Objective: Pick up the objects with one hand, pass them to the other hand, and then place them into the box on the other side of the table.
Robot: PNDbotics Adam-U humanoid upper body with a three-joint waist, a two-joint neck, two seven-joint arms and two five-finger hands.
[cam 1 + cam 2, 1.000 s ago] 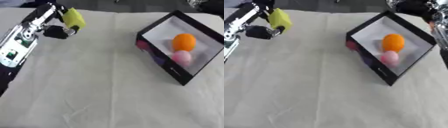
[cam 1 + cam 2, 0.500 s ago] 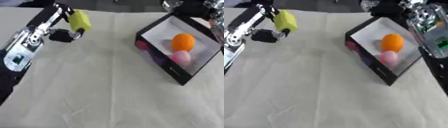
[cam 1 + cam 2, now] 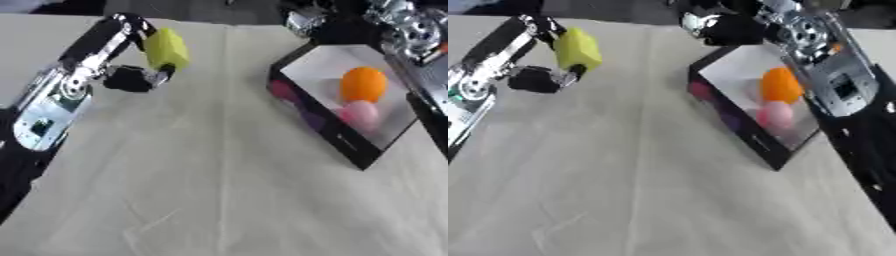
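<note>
My left hand is raised over the table's left part, shut on a yellow-green blocky object. The black box with a white inside lies tilted at the right; an orange ball and a pink ball sit in it. My right arm comes in from the upper right over the box, and its hand hangs dark and blurred above the box's far corner; its fingers look curled, but I cannot make them out.
A cream cloth with fold lines covers the table. The table's far edge runs along the top, with dark space behind it.
My left hand has carried the yellow-green object rightwards toward the middle. My right arm has swung in from the upper right, over the box.
</note>
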